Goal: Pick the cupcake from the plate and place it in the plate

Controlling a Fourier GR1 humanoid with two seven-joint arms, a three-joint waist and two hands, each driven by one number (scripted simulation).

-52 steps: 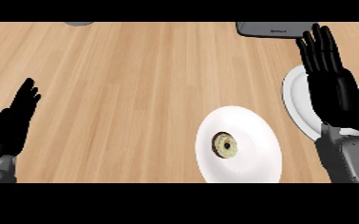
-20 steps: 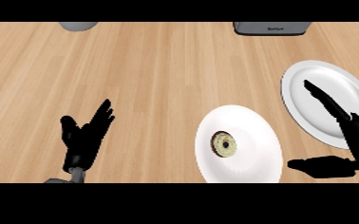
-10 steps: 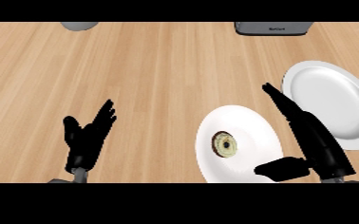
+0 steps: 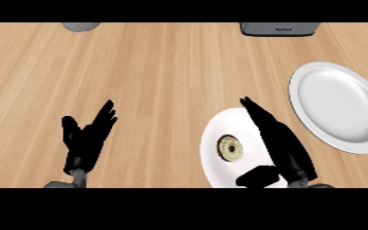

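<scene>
A small cupcake (image 4: 230, 148) with pale icing sits on a white plate (image 4: 218, 168) at the lower middle-right. My right hand (image 4: 284, 146) lies over that plate's right side, fingers straight and pointing up-left, thumb spread low below the cupcake; it stands just right of the cupcake without touching it. A second white plate (image 4: 338, 105), bare, lies at the right edge. My left hand (image 4: 84, 139) rests open at the lower left, fingers up.
A dark grey appliance (image 4: 279, 28) stands at the counter's far edge, right of centre. A grey round object (image 4: 81, 26) shows at the far left. Bare wooden counter (image 4: 165, 73) spreads across the middle.
My right hand has moved left from the bare plate onto the cupcake's plate, closing in beside the cupcake. The left hand has moved right from the left edge and now stays still.
</scene>
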